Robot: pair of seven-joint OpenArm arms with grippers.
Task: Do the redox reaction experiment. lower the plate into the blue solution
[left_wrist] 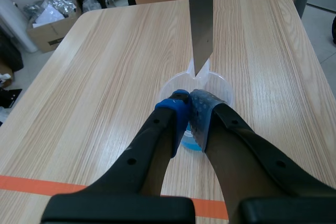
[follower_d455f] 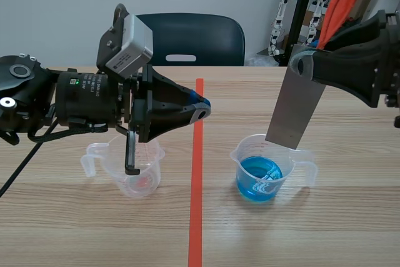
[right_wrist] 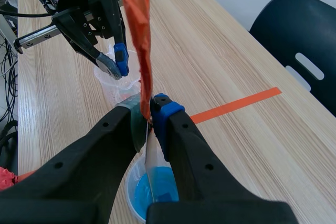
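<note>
A grey metal plate [follower_d455f: 295, 107] with an orange strip [follower_d455f: 340, 1] at its top hangs upright from my right gripper [follower_d455f: 307, 67], which is shut on it. Its lower edge is level with the back rim of a clear cup of blue solution [follower_d455f: 265, 172]. In the right wrist view the plate [right_wrist: 150, 166] shows edge-on between the fingers of my right gripper [right_wrist: 149, 106], over the blue cup [right_wrist: 160, 195]. My left gripper [follower_d455f: 201, 112] is shut on nothing and hovers by the tape line. In the left wrist view my left gripper [left_wrist: 189, 103] points at the plate [left_wrist: 199, 19] and the cup [left_wrist: 220, 87].
An empty clear cup [follower_d455f: 128, 170] stands under the left arm, left of the orange-red tape line [follower_d455f: 197, 179]. A dark chair [follower_d455f: 194, 39] stands behind the table. White robot parts [follower_d455f: 297, 10] lean at the back right. A cardboard box [left_wrist: 50, 22] sits on the floor beyond the table.
</note>
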